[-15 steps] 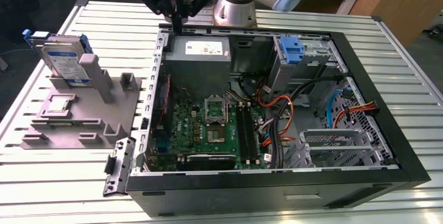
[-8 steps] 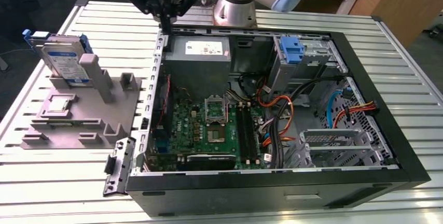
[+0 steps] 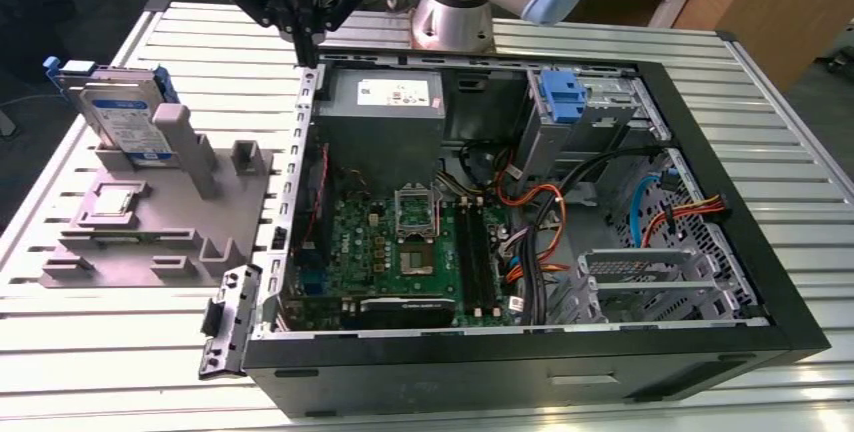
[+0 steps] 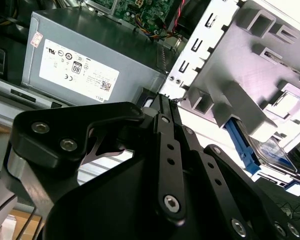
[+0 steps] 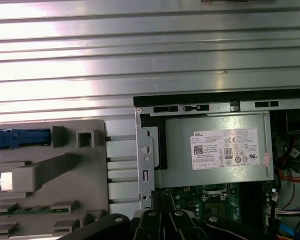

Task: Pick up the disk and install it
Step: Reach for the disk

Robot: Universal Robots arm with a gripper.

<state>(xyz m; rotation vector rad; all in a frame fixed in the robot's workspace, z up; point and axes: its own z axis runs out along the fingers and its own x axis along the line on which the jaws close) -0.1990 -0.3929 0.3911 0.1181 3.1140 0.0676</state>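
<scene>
Exterior view: the claw [image 3: 310,52] hangs with its fingers pinched together on nothing, just above the rim of the computer case [image 3: 534,362] at the corner by the power supply [image 3: 380,102]. The disk [image 3: 118,117] stands upright in the grey stand [image 3: 160,242], lower than the claw and well apart from it, on the side away from the case. Judged from this, a straight drop would strike the sheet-metal rim. A shut claw reaching the disk would push it instead of gripping it, and could tip it in its slot. An upright post [image 3: 180,147] sits just in front of the disk's face and looks likely to catch a finger. Inside the case, cables [image 3: 534,202] lie far from the claw and are in no position to snag the disk's blue frame. Second wrist view: the claw [image 4: 162,102] points at the case rim, with the power supply [image 4: 85,65] beyond it to one side. The disk [image 4: 275,150] is partly hidden behind the stand [image 4: 255,55] on the other side, so a grasp could land on plastic rather than the drive. First wrist view: the black linkage of the claw [image 5: 162,220] sits over the case wall, with only the disk's blue edge [image 5: 20,138] showing far off, so the line-up is hard to judge.
</scene>
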